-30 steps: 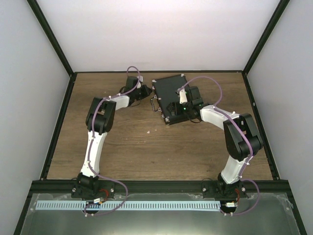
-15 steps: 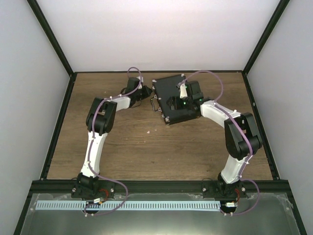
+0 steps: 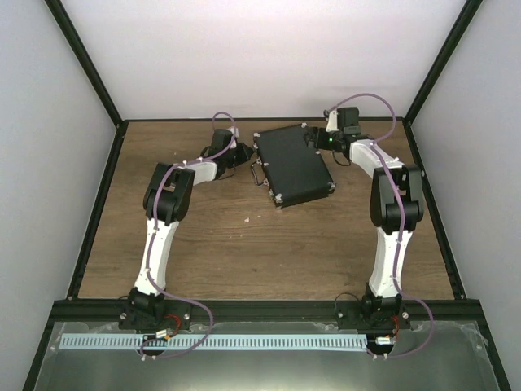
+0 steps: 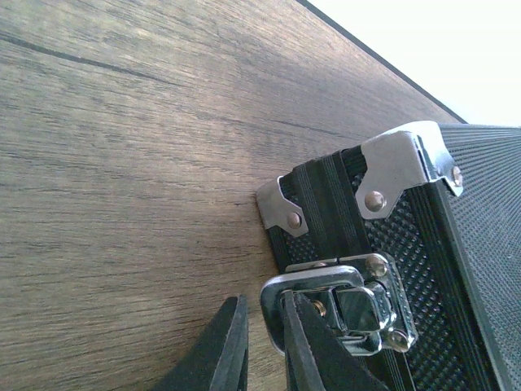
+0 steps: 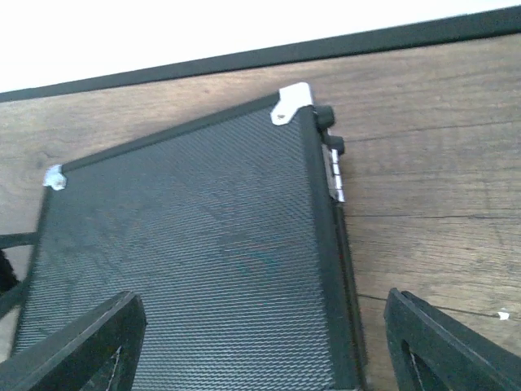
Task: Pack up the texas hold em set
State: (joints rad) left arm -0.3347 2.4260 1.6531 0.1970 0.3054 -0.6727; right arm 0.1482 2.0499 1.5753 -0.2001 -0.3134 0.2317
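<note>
Bench, 12 o'clock: briefcase closed; left gripper jaws pinch latch, presumably fastening it; right gripper jaws open, 1 o'clock.

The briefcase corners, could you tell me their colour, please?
Silver metal corners on the black briefcase; clearest in left wrist view.

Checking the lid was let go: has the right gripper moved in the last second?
Yes. The right gripper left the case top and went toward the table's far edge, jaws open.
</note>
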